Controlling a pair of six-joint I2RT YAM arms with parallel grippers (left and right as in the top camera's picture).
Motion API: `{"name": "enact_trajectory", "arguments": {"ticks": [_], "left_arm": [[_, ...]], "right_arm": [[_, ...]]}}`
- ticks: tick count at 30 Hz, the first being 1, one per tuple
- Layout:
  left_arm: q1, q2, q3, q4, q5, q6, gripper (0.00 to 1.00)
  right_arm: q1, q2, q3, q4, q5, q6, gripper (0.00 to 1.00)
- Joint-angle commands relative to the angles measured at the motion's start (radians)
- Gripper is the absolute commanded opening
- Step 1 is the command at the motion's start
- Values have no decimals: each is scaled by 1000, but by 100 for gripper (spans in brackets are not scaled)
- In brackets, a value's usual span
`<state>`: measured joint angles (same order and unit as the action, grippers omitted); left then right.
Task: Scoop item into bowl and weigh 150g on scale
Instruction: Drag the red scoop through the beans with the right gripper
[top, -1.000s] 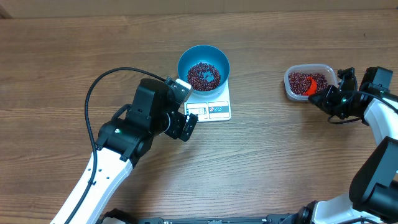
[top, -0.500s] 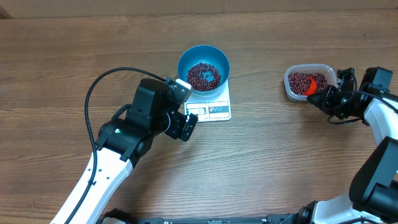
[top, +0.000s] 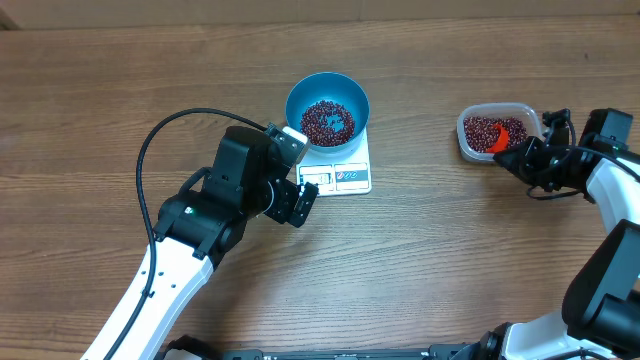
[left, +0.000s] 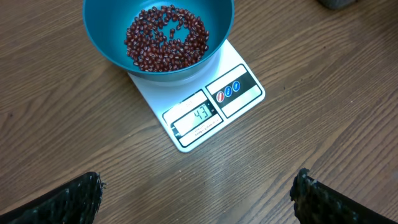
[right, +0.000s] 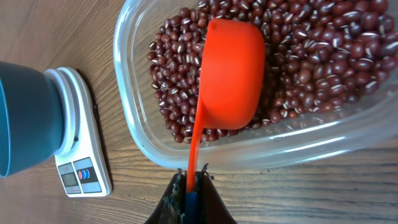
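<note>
A blue bowl (top: 328, 108) holding a heap of red-brown beans (top: 328, 121) stands on the white scale (top: 345, 172); in the left wrist view the bowl (left: 158, 37) and the scale (left: 211, 112) lie ahead of my open left gripper (left: 199, 196), which hovers over bare wood. My right gripper (right: 192, 180) is shut on the handle of an orange scoop (right: 233, 74), whose cup sits over the beans (right: 311, 56) in a clear container (top: 492, 130). From overhead the right gripper (top: 520, 157) is at that container's near right side.
The left arm (top: 200, 230) stretches from the front left toward the scale. A black cable (top: 160, 140) loops above it. The clear container's rim (right: 134, 124) lies between the scoop cup and my right fingers.
</note>
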<state>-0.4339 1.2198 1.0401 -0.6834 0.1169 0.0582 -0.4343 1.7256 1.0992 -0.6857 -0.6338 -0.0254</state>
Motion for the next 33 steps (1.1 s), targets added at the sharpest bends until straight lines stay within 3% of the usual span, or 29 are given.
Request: {"name": "enact_trajectory", "arguments": {"ticks": [1,33], "left_arm": [[2,5,0,3,7,-10,100],[2,5,0,3,7,-10,100]], "right_arm": [[-41,5,-1,-2,-58,-2,4],[-78,5,-1,3,-121,-9,4]]}}
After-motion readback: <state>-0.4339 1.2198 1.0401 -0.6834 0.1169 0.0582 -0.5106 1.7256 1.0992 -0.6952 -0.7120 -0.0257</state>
